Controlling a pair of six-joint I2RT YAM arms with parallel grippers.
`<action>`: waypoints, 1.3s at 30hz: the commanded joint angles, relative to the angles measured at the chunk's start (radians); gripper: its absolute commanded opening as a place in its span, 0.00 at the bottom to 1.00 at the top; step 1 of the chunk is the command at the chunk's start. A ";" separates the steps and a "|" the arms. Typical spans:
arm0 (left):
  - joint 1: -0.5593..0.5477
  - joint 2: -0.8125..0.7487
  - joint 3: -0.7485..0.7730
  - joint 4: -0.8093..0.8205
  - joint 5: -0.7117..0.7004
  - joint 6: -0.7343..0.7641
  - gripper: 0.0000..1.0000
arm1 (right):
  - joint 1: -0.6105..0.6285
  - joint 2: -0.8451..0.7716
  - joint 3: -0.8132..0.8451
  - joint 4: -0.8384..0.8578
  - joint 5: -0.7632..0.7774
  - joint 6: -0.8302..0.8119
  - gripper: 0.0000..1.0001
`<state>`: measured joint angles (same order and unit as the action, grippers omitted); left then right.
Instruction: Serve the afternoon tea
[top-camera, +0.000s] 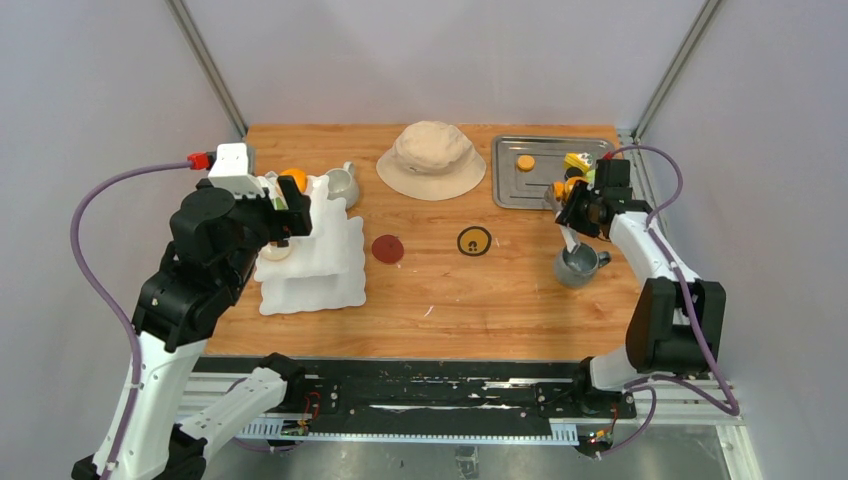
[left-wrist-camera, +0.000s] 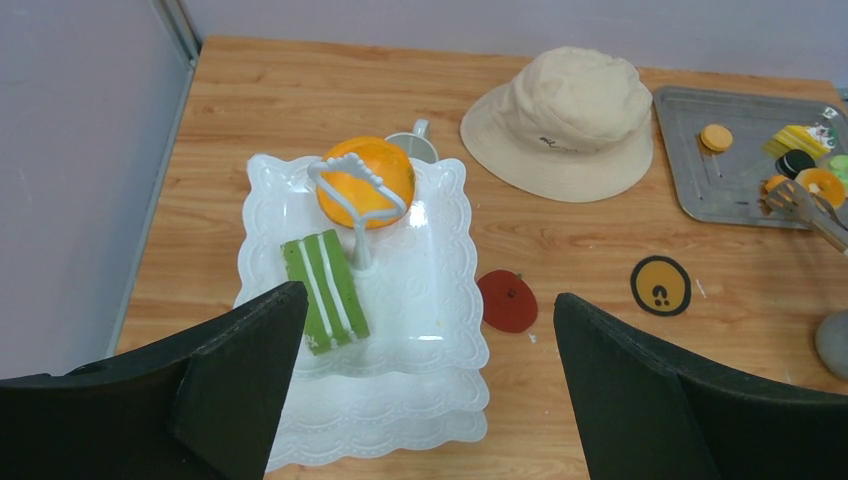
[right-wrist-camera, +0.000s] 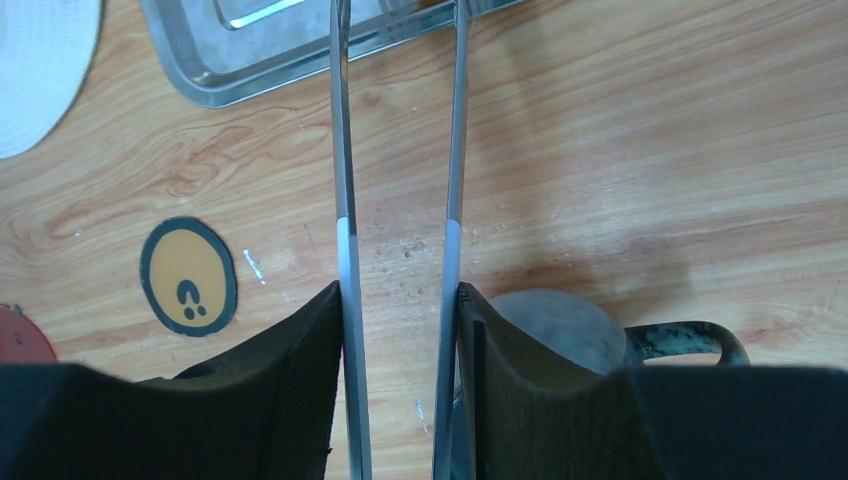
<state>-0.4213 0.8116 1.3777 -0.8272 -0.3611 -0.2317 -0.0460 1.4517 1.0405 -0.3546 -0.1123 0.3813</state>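
The white three-tier stand (left-wrist-camera: 440, 330) stands at the table's left, with an orange pastry (left-wrist-camera: 365, 180) and a green striped cake slice (left-wrist-camera: 323, 290) on its top tier. My left gripper (left-wrist-camera: 428, 300) hovers above it, open and empty. A white mug (top-camera: 343, 185) sits just behind the stand. My right gripper (right-wrist-camera: 400, 295) is closing on the metal tongs (right-wrist-camera: 342, 150). Their tips reach an orange pastry (top-camera: 571, 187) at the tray's (top-camera: 540, 190) near edge. I cannot tell whether they pinch it. More pastries (top-camera: 577, 162) lie in the tray. The grey mug (right-wrist-camera: 565, 325) stands under my right gripper.
A beige bucket hat (top-camera: 432, 158) lies at the back centre between the stand and the tray. A red sticker (top-camera: 388, 249) and a yellow sticker (top-camera: 474, 241) are flat on the wood in the middle. An orange cookie (top-camera: 525, 162) rests in the tray.
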 joint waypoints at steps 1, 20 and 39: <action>-0.007 -0.006 -0.003 0.004 -0.008 0.002 0.98 | 0.015 0.046 0.072 -0.003 0.036 -0.043 0.43; -0.007 -0.007 -0.006 0.003 -0.002 -0.004 0.98 | 0.114 0.223 0.275 -0.116 0.205 -0.177 0.35; -0.008 -0.017 0.003 -0.001 -0.058 0.023 0.98 | 0.122 -0.001 0.208 -0.080 0.191 -0.163 0.01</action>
<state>-0.4217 0.8085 1.3758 -0.8280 -0.3702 -0.2329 0.0658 1.5597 1.2690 -0.4763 0.0727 0.2157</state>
